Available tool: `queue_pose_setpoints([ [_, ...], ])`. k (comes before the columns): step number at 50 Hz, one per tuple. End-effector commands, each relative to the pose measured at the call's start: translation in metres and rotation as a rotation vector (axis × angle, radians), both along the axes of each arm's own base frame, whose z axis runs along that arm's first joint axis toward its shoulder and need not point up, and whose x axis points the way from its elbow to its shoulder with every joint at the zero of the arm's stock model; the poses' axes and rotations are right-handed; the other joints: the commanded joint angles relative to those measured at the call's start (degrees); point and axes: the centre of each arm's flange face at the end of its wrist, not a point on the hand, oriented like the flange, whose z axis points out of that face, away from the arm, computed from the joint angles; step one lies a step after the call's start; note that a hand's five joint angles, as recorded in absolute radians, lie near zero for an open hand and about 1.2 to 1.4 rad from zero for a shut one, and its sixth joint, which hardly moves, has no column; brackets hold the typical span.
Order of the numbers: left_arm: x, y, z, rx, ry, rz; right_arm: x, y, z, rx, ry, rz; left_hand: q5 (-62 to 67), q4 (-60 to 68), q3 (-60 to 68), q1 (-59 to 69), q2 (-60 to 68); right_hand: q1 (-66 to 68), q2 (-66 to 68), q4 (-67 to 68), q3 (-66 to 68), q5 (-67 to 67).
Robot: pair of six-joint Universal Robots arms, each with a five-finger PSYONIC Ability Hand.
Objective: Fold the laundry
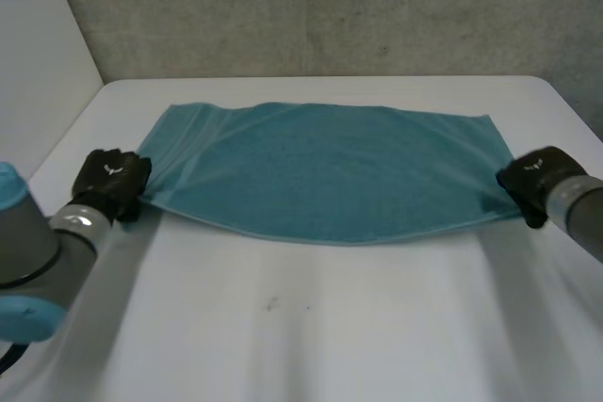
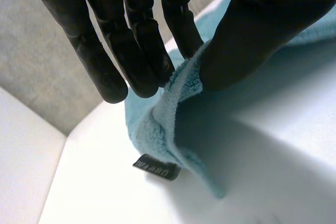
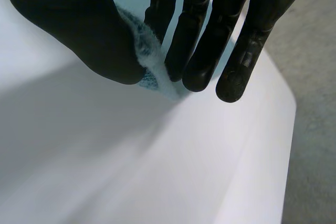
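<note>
The teal towel (image 1: 330,171) lies spread out across the far half of the bench (image 1: 311,327), its long sides running towards the bench's left and right edges. No fold shows in it from the head view, and whether it is a single layer cannot be told. Its near edge bows towards the front of the bench in the middle. A small dark label (image 2: 156,167) hangs from the hem just below the left-hand grip.

The left hand (image 1: 111,181) has the near left corner, the cloth clamped between its straight fingers (image 2: 142,51) and the thumb (image 2: 247,40). The right hand (image 1: 532,181) pinches the near right corner the same way, cloth caught between fingers (image 3: 194,40) and thumb (image 3: 79,30).

So the task looks barely begun: both near corners are gripped, but the first fold is not yet made. All the folding remains.
</note>
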Motion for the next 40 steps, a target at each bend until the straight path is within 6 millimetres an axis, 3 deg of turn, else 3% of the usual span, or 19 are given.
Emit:
queue_pose_setpoints([
  [1,0.030,0.057,0.038,0.144,-0.176,0.032,-0.043,0.051,0.025,0.207,0.246,0.039,13.9,11.4,11.5,15.5,11.3,24.5,12.5,11.7,12.0,13.1],
  [7,0.033,0.094,0.057,0.284,-0.254,-0.008,-0.048,0.070,0.037,0.221,0.296,0.075,13.9,11.4,11.5,15.5,11.3,24.5,12.5,11.7,12.0,13.1],
  [12,0.030,0.086,0.069,0.216,-0.244,-0.025,-0.042,0.070,0.049,0.155,0.253,0.133,13.9,11.4,11.5,15.5,11.3,24.5,12.5,11.7,12.0,13.1],
  [16,0.028,0.065,0.076,0.095,-0.233,-0.026,-0.040,0.055,0.041,0.126,0.224,0.125,13.9,11.4,11.5,15.5,11.3,24.5,12.5,11.7,12.0,13.1],
  [17,0.027,0.059,0.073,0.080,-0.232,-0.031,-0.039,0.043,0.028,0.133,0.204,0.108,13.9,11.4,11.5,15.5,11.3,24.5,12.5,11.7,12.0,13.1],
  [18,0.019,0.038,0.063,0.030,-0.227,-0.053,-0.039,0.043,0.028,0.133,0.204,0.108,13.9,11.4,11.5,15.5,11.3,24.5,12.5,11.7,12.0,13.1],
  [20,0.015,0.032,0.060,0.010,-0.225,-0.065,-0.041,0.015,0.011,0.114,0.161,0.051,13.9,11.4,11.5,15.5,11.3,24.5,12.5,11.7,12.0,13.1],
  [21,0.004,0.019,0.056,-0.036,-0.223,-0.090,-0.042,0.008,0.008,0.107,0.151,0.031,13.9,11.4,11.5,15.5,11.3,24.5,12.5,11.7,12.0,13.1],
  [22,0.003,0.019,0.056,-0.036,-0.223,-0.091,-0.042,0.008,0.008,0.107,0.151,0.031,13.9,11.4,11.5,15.5,11.3,24.5,12.5,11.7,12.0,13.1],
  [24,-0.020,-0.007,0.050,-0.135,-0.223,-0.135,-0.045,-0.018,0.000,0.060,0.122,-0.058,13.9,11.4,11.5,15.5,11.3,24.5,12.5,11.7,12.0,13.1],
  [28,-0.037,-0.044,0.037,-0.208,-0.216,-0.148,-0.033,-0.042,-0.006,-0.033,0.103,-0.083,13.9,11.4,11.5,15.5,11.3,24.5,12.5,11.7,12.0,13.1],
  [31,-0.044,-0.070,0.025,-0.232,-0.214,-0.150,-0.032,-0.047,-0.009,-0.049,0.102,-0.087,13.9,11.4,11.5,15.5,11.3,24.5,12.5,11.7,12.0,13.1],
  [33,-0.046,-0.077,0.022,-0.236,-0.214,-0.151,-0.030,-0.063,-0.018,-0.104,0.108,-0.106,13.9,11.4,11.5,15.5,11.3,24.5,12.5,11.7,12.0,13.1],
  [35,-0.052,-0.102,0.009,-0.266,-0.211,-0.152,-0.027,-0.076,-0.022,-0.161,0.105,-0.117,13.9,11.4,11.5,15.5,11.3,24.5,12.5,11.7,12.0,13.1],
  [40,-0.058,-0.115,-0.008,-0.270,-0.208,-0.170,-0.015,-0.092,-0.023,-0.272,0.086,-0.105,13.9,11.4,11.5,15.5,11.3,24.5,12.5,11.7,12.0,13.1],
])
